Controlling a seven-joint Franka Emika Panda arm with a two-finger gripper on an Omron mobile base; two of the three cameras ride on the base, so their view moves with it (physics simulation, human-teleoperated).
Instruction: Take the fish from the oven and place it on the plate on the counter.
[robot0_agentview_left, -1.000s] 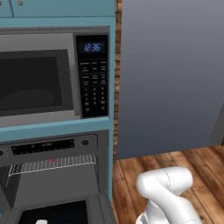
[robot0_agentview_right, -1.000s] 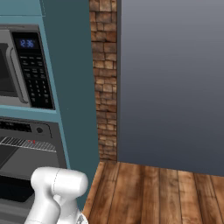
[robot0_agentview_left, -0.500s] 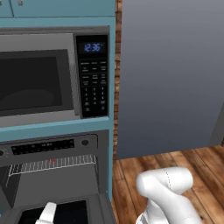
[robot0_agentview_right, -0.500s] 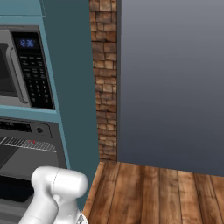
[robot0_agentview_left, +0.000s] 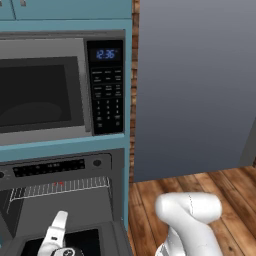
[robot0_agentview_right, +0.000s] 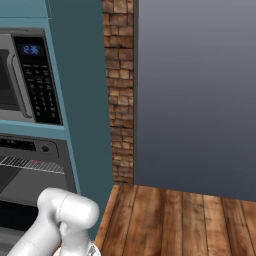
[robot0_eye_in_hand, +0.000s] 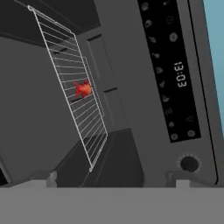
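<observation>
1. Left base view. My arm (robot0_agentview_left: 192, 225) rises at lower right over the wooden floor (robot0_agentview_left: 215, 182). The oven (robot0_agentview_left: 60, 200) stands with its door let down, and part of my hand (robot0_agentview_left: 56, 235) lies low over that door, short of the cavity. The wire rack (robot0_agentview_left: 60, 187) spans the opening, and the fish (robot0_agentview_left: 61, 183) shows as a small red speck on it, near the middle. The microwave (robot0_agentview_left: 55, 90) sits directly above, its clock lit blue.

2. Right base view. The arm's white elbow (robot0_agentview_right: 67, 212) stands before the oven, beside the teal cabinet side (robot0_agentview_right: 82, 100). The rack's front edge and the red speck of the fish (robot0_agentview_right: 38, 162) are visible at the left. A brick column (robot0_agentview_right: 120, 90) and a grey panel (robot0_agentview_right: 195, 90) fill the right.

3. Hand view. This camera is rolled, so the rack (robot0_eye_in_hand: 72, 87) appears on edge. The red-orange fish (robot0_eye_in_hand: 83, 89) rests on its wires, roughly mid-rack. The oven control strip (robot0_eye_in_hand: 168, 70) with its clock lies to the right. My fingers are spread wide and hold nothing; the fish is well apart from them.

4. Step in hand: approach to the fish; no grasp made yet.

5. Next move, as I judge it: advance into the cavity above the rack, centre the fingers on the fish, descend without snagging the wires, then close.
</observation>
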